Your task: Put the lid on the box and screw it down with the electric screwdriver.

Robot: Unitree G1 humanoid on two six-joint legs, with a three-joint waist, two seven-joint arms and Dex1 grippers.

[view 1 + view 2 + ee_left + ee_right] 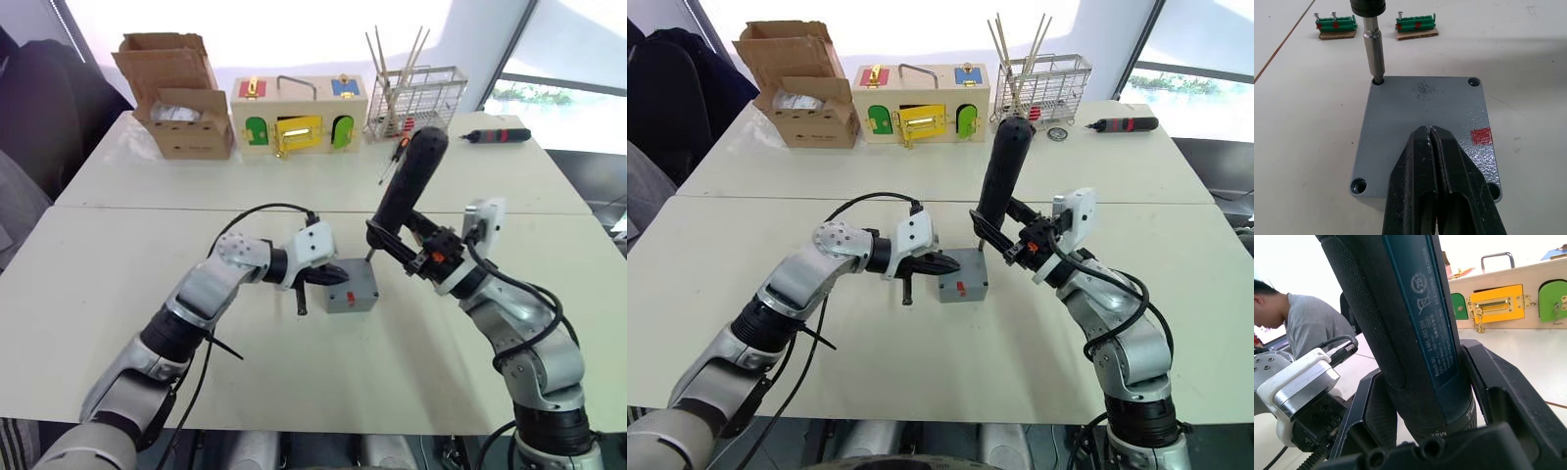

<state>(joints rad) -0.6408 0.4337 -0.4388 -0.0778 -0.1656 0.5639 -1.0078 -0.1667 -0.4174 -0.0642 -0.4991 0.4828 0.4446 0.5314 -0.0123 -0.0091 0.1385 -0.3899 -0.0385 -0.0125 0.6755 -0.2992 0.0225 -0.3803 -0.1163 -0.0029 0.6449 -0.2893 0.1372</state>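
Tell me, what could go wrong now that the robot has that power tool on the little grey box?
The electric screwdriver leans while its bit sits in one corner hole of the lid; it might slip out or drive the screw crooked. The left gripper presses on the lid with shut fingers near the middle, so the box could twist or slide under torque. The other corner holes look empty, so the lid might shift.

The electric screwdriver [1415,333] bears small print, with "04/2026" legible.
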